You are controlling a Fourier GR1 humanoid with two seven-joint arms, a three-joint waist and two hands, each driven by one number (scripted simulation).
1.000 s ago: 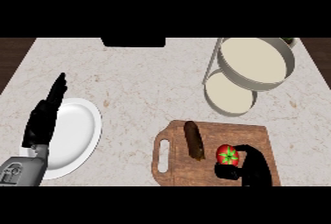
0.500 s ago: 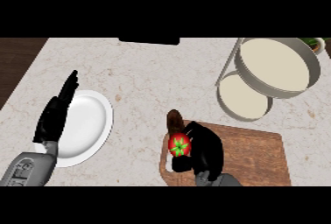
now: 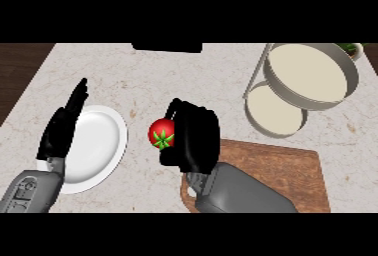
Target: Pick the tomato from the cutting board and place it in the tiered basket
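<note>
A steep downward look at a pale speckled surface. The right hand is near the middle of the surface, its black fingers curled round one red tomato with a green star-shaped stem; the tomato shows at the hand's left side, off the wooden cutting board and apparently held above the bare surface between the board and a white plate, though its height cannot be read from this angle. The board lies toward the near right corner, partly hidden by the grey forearm. The tiered basket stands toward the far right corner, well apart from the tomato; two cream-coloured round tiers show, the larger upper one overlapping the smaller lower one. The left hand rests over the plate near the left edge, fingers straight and holding nothing. By this view the pick-up is done: the tomato is grasped and clear of the board. Carrying it across to the basket and releasing it in a tier are left. Count: one tomato, one board, one plate, one basket.
</note>
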